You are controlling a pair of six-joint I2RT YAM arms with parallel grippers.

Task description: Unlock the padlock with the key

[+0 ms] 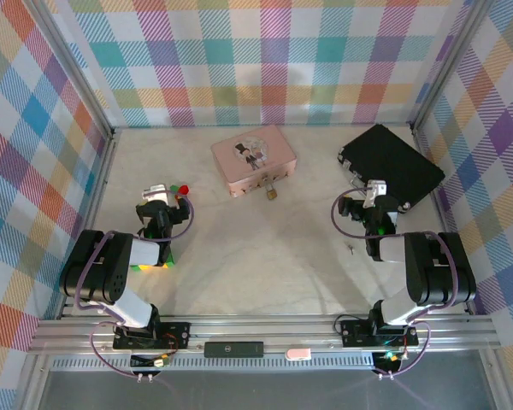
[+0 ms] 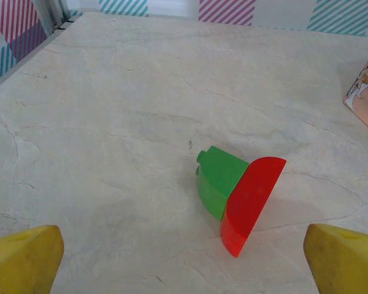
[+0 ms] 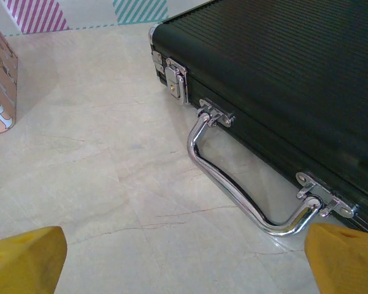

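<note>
The top camera looks steeply down from above and behind the arms at the whole table. The left wrist camera, low behind the left gripper, faces the far wall. The right one, behind the right gripper, faces the case close up. All three views catch the box.

1. We see bright, even overhead light, and the shadows are soft.
2. Ahead of the left gripper, the red and green block casts a pale, diffuse shadow.
3. Ahead of the right gripper, the chrome handle glints.
4. The nearest yellow fingertips look slightly soft.
</note>
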